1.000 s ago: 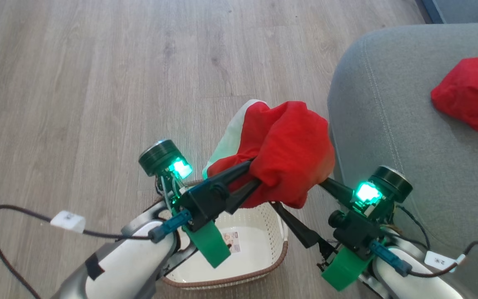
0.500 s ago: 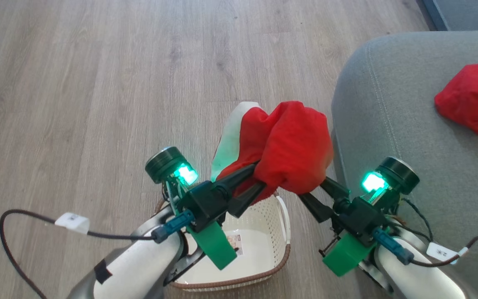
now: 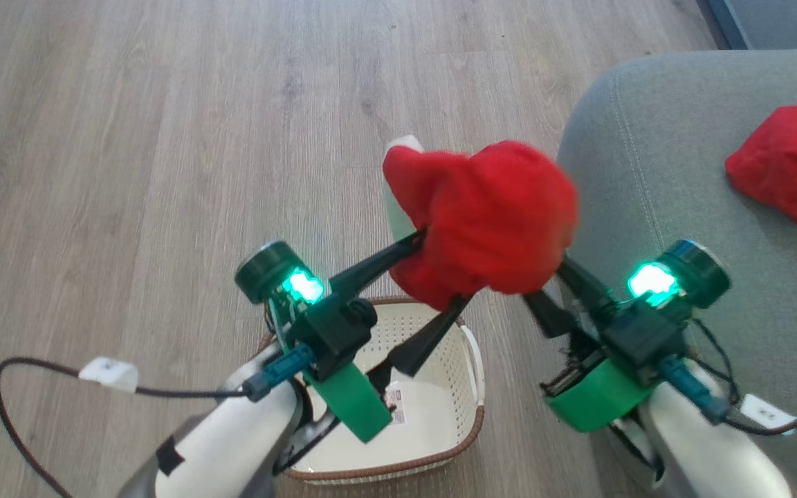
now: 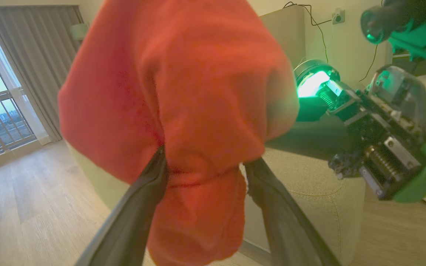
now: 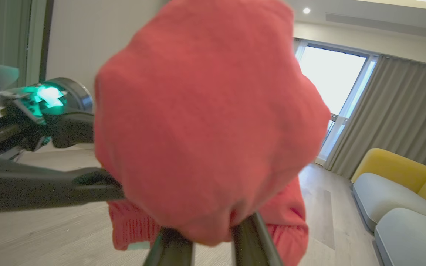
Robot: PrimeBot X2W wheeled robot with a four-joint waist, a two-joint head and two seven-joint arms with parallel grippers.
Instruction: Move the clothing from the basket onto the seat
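Head view shows the right gripper (image 3: 552, 280) pinching the clothing (image 3: 492, 221) between nearly closed fingers, while the left gripper (image 3: 443, 271) has its fingers spread wide (the cloth drapes between them). This red bundle hangs above the basket (image 3: 398, 472), just beside the seat (image 3: 647, 180), where another red garment (image 3: 786, 166) lies.

Floor (image 3: 129, 138): grey wood-look planks, seams running up the head view. Standing directly on it: basket (image 3: 450, 387), lower centre, upright, and the seat (image 3: 647, 173), right, its rounded corner just beside the basket. Basket bottom carries one paper label (image 3: 398, 404), lying flat. Seat top carries one red garment (image 3: 793, 162), crumpled, toward the right edge, well apart from the stitched seam.
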